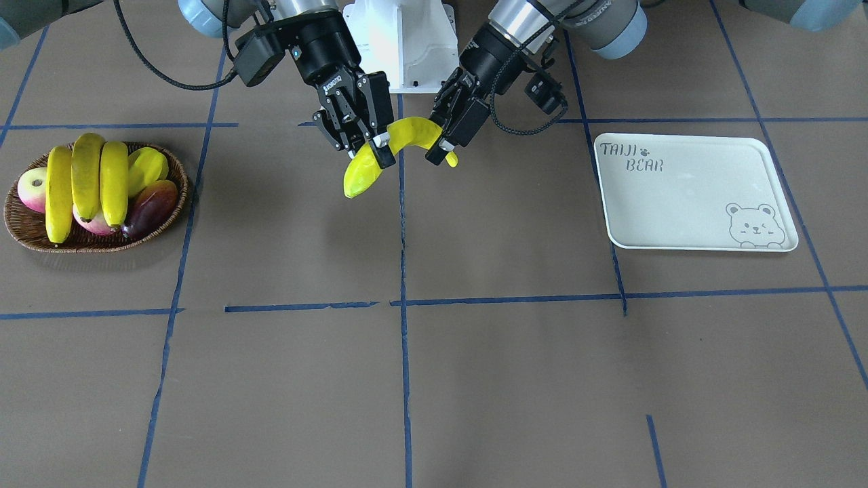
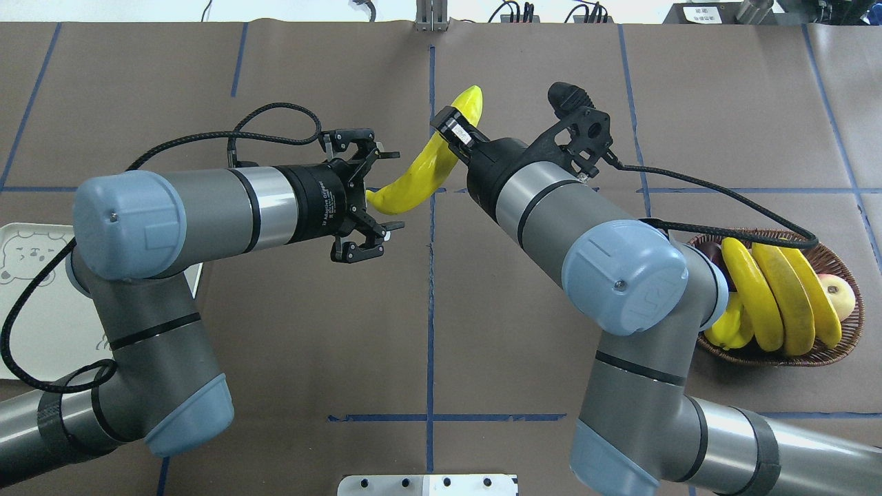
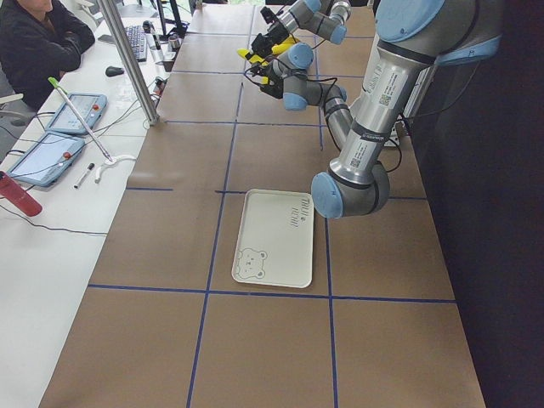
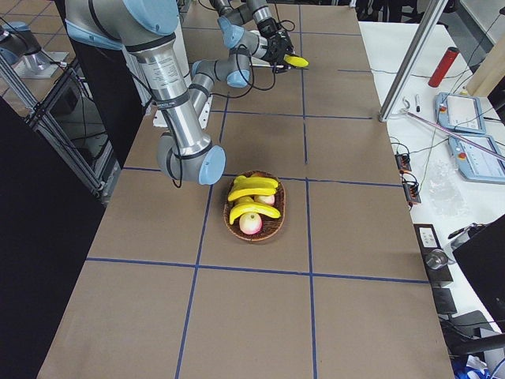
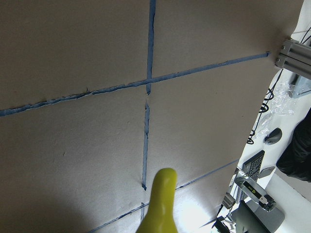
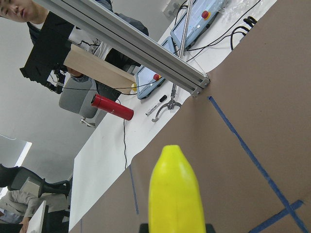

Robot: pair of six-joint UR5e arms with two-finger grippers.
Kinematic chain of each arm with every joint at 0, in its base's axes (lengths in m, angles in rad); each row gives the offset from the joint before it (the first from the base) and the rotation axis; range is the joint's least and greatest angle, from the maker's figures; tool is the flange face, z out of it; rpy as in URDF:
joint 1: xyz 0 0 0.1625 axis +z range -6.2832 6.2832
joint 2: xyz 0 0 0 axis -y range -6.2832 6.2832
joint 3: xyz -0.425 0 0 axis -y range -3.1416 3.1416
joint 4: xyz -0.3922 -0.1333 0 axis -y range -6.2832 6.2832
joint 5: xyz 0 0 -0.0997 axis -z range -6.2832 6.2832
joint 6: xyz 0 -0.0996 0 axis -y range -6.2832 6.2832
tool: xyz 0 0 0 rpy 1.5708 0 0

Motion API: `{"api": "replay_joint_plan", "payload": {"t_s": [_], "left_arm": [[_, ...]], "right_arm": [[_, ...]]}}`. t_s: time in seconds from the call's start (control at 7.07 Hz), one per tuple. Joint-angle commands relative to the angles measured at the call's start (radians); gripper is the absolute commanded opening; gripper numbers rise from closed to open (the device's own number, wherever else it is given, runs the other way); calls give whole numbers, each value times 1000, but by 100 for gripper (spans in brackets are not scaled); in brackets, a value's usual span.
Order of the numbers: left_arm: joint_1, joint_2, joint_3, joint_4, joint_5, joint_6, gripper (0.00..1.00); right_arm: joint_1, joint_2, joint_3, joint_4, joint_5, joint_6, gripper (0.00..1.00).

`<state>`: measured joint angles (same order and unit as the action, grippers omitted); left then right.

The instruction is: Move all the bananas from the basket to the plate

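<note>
One banana point(image 1: 410, 133) hangs in mid-air over the middle of the worktop point(image 1: 475, 379). The right pincer point(image 1: 369, 146) is clamped on it toward one end, and the left pincer point(image 2: 382, 196) stands wide open around the other end. Three bananas point(image 1: 87, 173) lie in the basket point(image 1: 81, 247), well apart from the plate point(image 1: 685, 196).

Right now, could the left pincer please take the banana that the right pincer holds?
Probably yes: the left pincer stands open around the free end of the banana, and the right pincer grips farther along.
</note>
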<state>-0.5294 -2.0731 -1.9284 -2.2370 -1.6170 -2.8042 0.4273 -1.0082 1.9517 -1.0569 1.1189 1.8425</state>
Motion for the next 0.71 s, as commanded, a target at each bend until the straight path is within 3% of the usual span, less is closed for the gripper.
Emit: {"api": "replay_joint_plan", "payload": {"t_s": [0.0,0.14,0.57], "left_arm": [[0,8,-20,0,-65,-6,0],[-4,14,-41,2,-79,-76,0],[-8,21,-43,2,-81,-118,0]], "right_arm": [[-1,2,1,1,1,0,40],[-1,2,0,1,-1,0,99],[-1,-1,10,6,5,-14,100]]}}
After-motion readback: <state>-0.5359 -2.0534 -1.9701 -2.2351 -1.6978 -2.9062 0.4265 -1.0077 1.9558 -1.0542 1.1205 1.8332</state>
